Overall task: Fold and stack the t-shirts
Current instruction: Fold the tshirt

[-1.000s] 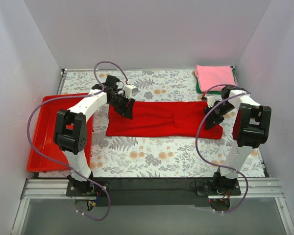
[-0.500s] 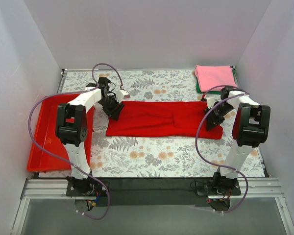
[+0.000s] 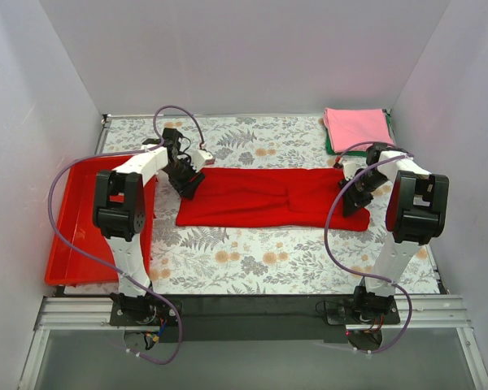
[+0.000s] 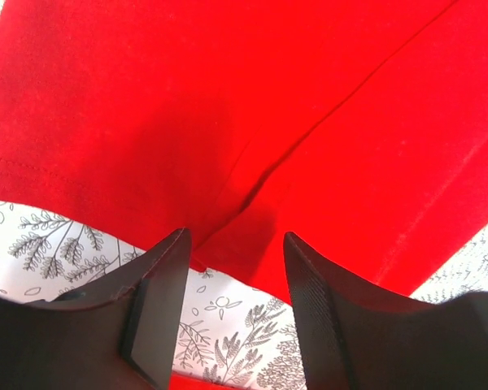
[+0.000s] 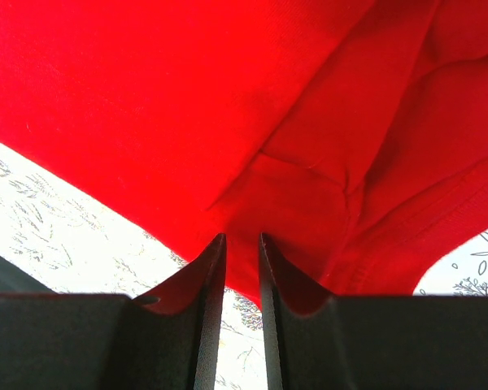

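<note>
The bright red t-shirt (image 3: 268, 197) lies as a long folded strip across the floral tablecloth. My left gripper (image 3: 188, 181) is at the middle of the shirt's left edge. In the left wrist view it (image 4: 234, 244) is open, with the shirt's edge (image 4: 228, 146) just past the fingertips. My right gripper (image 3: 354, 197) is at the shirt's right end. In the right wrist view its jaws (image 5: 241, 240) stand a narrow gap apart with the red shirt (image 5: 252, 162) lying flat beneath them. The pink t-shirt (image 3: 356, 127) lies folded at the back right on the dark green one (image 3: 329, 149).
A rigid red plastic tray (image 3: 69, 244) sits at the left edge, beside the left arm. Grey walls enclose the table on three sides. The floral tablecloth (image 3: 252, 260) shows in front of the red shirt.
My left gripper moved left over the shirt to the middle of its left edge, then held nearly still. The right arm and the shirt have not moved.
</note>
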{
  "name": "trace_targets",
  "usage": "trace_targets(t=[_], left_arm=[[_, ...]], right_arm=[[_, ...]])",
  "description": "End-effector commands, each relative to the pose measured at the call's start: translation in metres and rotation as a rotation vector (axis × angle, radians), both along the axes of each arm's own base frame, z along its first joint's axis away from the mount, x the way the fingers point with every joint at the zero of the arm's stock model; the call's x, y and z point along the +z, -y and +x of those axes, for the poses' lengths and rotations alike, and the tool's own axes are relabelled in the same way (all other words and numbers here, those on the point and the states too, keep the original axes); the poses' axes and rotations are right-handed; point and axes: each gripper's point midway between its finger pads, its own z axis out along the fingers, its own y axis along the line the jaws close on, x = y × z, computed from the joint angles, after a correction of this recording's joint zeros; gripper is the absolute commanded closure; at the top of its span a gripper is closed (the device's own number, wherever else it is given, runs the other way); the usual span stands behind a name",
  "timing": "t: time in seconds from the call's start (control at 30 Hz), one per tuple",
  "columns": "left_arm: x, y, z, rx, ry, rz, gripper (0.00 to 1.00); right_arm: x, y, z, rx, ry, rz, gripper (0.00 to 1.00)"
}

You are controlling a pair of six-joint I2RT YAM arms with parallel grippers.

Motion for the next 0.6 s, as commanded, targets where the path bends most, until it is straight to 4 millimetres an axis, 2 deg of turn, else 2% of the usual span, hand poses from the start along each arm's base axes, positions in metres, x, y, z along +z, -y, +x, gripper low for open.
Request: trace_targets(t=[0.0,0.07,0.2,0.3,0.33,0.43,0.57], left_arm=[[0.008,-0.001,0.014,-0.02,0.055,0.001,0.53],[0.007,-0.001,0.012,-0.019,0.044,0.001,0.57],[0.009,-0.002,0.007,-0.029,0.034,0.003,0.73],[0.014,-0.005,0.008,-0.017,0.037,0.002,0.8],[0.018,-0.006,0.009,-0.009,0.047,0.004,0.88],[0.026,-0.01,0.012,0.007,0.062,0.002,1.0],[0.031,-0.015,0.013,0.006,0.071,0.01,1.0]], right_arm=[[0.0,-0.001,0.0,0.005,0.0,0.002,0.72],[0.0,-0.001,0.0,0.005,0.0,-0.003,0.72],[0.001,0.001,0.0,0.008,0.002,-0.009,0.72],[-0.001,0.001,0.0,0.008,-0.003,-0.012,0.73],[-0.001,0.001,0.0,0.01,-0.001,-0.012,0.73],[-0.003,0.002,-0.001,0.011,-0.007,-0.016,0.73],[-0.003,0.003,0.001,0.013,-0.002,-0.022,0.73]])
